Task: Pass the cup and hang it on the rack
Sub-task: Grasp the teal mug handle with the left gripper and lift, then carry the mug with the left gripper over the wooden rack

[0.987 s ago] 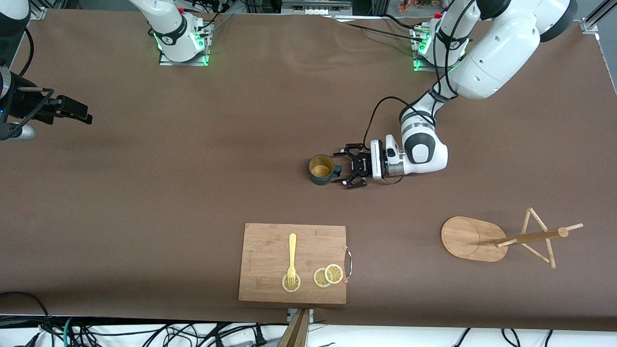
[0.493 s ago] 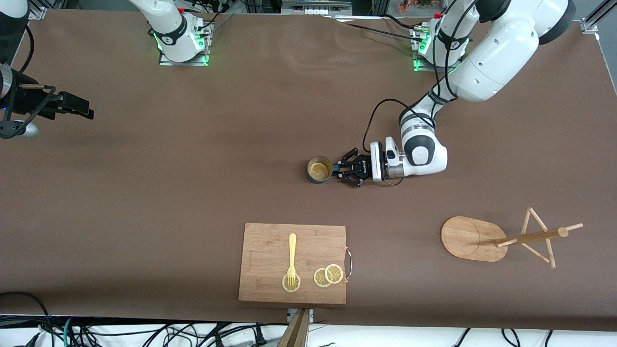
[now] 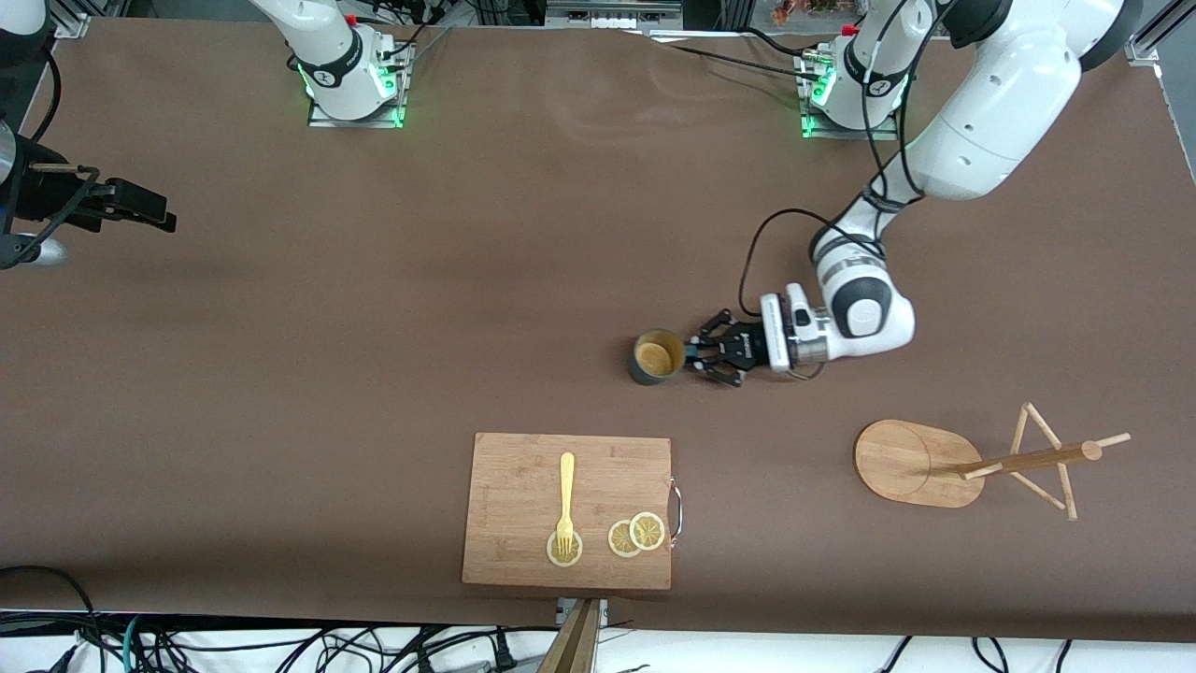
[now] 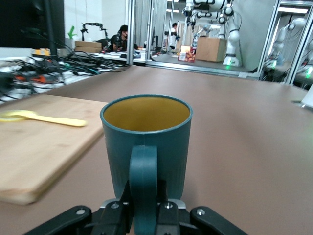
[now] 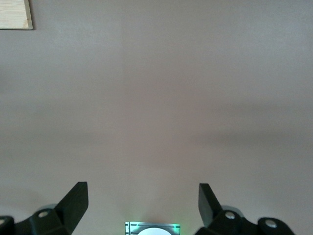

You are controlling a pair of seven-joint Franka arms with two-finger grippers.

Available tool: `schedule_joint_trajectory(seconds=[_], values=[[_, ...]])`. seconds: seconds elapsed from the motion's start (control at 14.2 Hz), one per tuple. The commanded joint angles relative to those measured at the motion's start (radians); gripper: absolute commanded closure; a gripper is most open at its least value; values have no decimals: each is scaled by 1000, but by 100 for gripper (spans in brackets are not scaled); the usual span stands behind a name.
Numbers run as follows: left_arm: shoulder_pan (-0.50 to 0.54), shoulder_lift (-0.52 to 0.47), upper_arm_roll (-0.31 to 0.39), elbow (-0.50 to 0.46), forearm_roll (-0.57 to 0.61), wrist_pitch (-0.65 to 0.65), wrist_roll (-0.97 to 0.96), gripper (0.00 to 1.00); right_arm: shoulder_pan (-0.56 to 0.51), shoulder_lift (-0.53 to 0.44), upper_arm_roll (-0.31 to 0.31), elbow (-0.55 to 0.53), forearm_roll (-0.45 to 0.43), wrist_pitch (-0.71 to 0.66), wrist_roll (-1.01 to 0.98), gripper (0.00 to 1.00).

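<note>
Teal on the outside and mustard within, the cup [image 3: 657, 357] sat just right of the frame's centre, above the bamboo cutting board [image 3: 567, 510] with its fork [image 3: 565, 500] and lemon slices [image 3: 635, 534]. Reaching down from the upper right, the left claw [image 3: 703, 360] was pinched tight on the cup's handle [image 4: 143, 188]; the wrist picture showed the handle clamped upright between the two fingers [image 4: 165, 211]. Whether the cup was resting on the table [image 3: 374, 327] or lifted a little off it could not be told. At the left edge of the frame the right claw [image 3: 166, 214] waited over bare table, its fingers [image 5: 73, 203] spread wide and holding nothing. In the lower right stood the rack [image 3: 972, 461], no cup on its pegs. By my judgement the grasp was done and the carry to the rack was in hand. Next the left arm would need to raise the cup, bring it to the lower right and slip the handle's loop over a peg
</note>
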State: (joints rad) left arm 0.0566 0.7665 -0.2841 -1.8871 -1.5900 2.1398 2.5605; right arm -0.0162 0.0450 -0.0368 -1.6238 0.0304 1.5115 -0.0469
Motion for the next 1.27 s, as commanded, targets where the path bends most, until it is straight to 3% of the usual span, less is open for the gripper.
schedule_joint_trajectory(seconds=[0.0,0.28,0.56,0.78,0.92,1.2], values=[[44,-137,75,-90,67,-47,-52,100,-5,9,0,24,5,-17,-10,0],[194,-225,115,-179,108,-93,-181,100,-5,9,0,24,5,-13,-8,0],[388,-242,177,-178,263,-311,-360,100,-4,9,2,24,5,-16,-7,0],[419,-231,275,-132,335,-545,-517,100,-2,9,2,24,5,-17,1,0],[457,-201,284,-80,335,-635,-531,100,-2,9,2,25,5,-19,2,0],[497,-199,286,-82,335,-725,-678,100,-5,4,-3,39,-4,-52,-16,0]])
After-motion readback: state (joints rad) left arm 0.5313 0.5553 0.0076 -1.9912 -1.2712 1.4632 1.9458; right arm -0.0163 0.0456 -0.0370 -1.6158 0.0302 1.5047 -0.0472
